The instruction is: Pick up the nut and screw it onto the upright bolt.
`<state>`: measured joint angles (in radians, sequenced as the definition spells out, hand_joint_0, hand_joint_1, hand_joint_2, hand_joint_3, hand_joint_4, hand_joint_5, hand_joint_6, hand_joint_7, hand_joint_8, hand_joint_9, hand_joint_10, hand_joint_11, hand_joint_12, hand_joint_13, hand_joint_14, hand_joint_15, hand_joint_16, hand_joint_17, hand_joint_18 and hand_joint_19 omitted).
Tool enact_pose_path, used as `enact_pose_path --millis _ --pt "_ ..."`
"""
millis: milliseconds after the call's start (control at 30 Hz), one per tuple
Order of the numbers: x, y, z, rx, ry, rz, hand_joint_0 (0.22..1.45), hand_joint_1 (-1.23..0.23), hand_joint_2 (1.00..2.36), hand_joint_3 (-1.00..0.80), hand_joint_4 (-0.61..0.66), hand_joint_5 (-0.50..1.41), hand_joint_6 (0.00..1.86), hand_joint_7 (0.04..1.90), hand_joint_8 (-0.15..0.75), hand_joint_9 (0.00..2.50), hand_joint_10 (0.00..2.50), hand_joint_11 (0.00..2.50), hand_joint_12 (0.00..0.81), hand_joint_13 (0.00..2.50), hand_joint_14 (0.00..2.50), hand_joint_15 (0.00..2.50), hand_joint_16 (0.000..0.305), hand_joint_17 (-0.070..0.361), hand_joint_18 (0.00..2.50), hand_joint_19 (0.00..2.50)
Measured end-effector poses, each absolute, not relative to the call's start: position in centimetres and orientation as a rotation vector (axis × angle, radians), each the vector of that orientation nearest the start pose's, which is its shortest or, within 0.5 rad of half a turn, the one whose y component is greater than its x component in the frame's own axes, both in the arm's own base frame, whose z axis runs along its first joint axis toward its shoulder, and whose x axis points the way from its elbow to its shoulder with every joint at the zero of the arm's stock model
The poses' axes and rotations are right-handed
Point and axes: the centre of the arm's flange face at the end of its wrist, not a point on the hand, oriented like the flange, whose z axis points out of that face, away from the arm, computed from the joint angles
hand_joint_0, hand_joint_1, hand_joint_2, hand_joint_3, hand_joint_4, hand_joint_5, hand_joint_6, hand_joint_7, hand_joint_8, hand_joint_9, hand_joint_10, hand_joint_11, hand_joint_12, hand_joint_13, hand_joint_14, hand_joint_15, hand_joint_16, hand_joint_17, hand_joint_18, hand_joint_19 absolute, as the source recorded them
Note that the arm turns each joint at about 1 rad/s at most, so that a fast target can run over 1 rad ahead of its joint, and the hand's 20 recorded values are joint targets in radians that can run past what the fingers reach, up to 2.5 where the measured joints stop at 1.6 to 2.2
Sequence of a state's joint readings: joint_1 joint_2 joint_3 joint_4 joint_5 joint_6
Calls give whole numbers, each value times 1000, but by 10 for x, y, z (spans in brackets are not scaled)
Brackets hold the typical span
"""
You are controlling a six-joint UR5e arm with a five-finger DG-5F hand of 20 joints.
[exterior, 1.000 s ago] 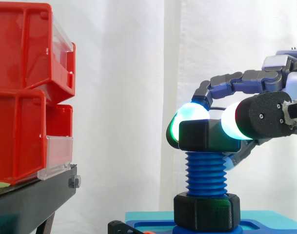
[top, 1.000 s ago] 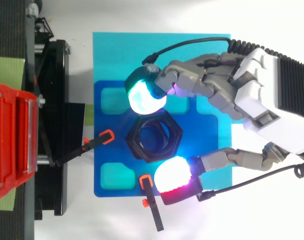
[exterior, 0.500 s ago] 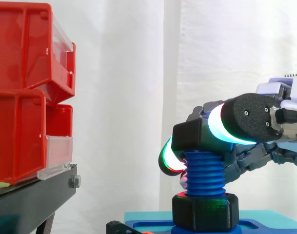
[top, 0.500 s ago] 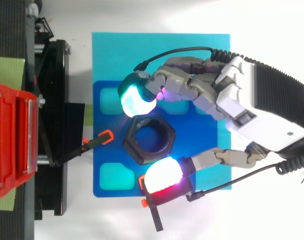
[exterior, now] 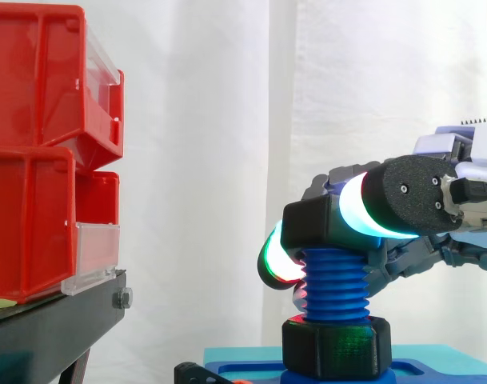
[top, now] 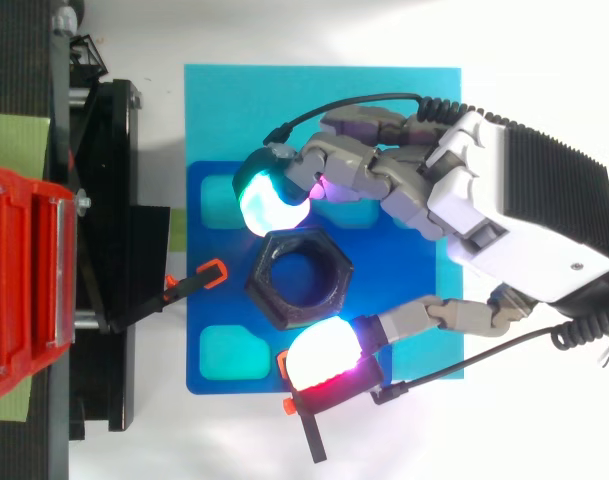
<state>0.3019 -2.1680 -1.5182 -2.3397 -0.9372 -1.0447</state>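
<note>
Nearest the side camera, one glowing fingertip pad (exterior: 353, 210) of the robot hand (top: 504, 215) lies against the near face of the black hexagonal nut (exterior: 313, 226). The nut sits on the top end of the upright blue bolt (exterior: 336, 284), roughly level. How far it has caught on the thread cannot be told.

On the nut's far side a second pad (top: 272, 205), glowing cyan-white, bears against the opposite edge. The robot hand therefore has the nut pinched between curled fingers, one on each side, with its palm off to the right of the bolt.

At the foot of the bolt a second black nut (exterior: 335, 346) rests on a dark blue fixture plate (top: 219, 310) with paler recessed pockets. The plate lies on a cyan mat (top: 284, 110), and the mat lies on the white bench (top: 434, 440). Two black clamps with orange tips reach onto the plate, one (top: 189, 285) from the left edge and one (top: 306, 415) from the lower edge, both just beside the bolt.

Farther left, well apart from the bolt, stacked red bins (exterior: 35, 152) stand on a black stand (exterior: 59, 324). A white curtain (exterior: 203, 160) hangs behind it all.
</note>
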Motion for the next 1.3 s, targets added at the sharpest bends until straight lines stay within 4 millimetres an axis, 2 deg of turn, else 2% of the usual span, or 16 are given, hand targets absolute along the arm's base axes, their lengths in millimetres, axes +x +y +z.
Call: enact_pose_path --millis 500,1300 --pt "708 19 245 665 1271 244 597 -772 1000 -500 263 -144 502 1366 342 757 3 95 410 774 0 27 73 164 472 0" --pt "713 20 261 663 1302 228 598 -777 1000 -500 266 -143 502 1365 340 755 3 94 410 765 1 25 74 166 441 0"
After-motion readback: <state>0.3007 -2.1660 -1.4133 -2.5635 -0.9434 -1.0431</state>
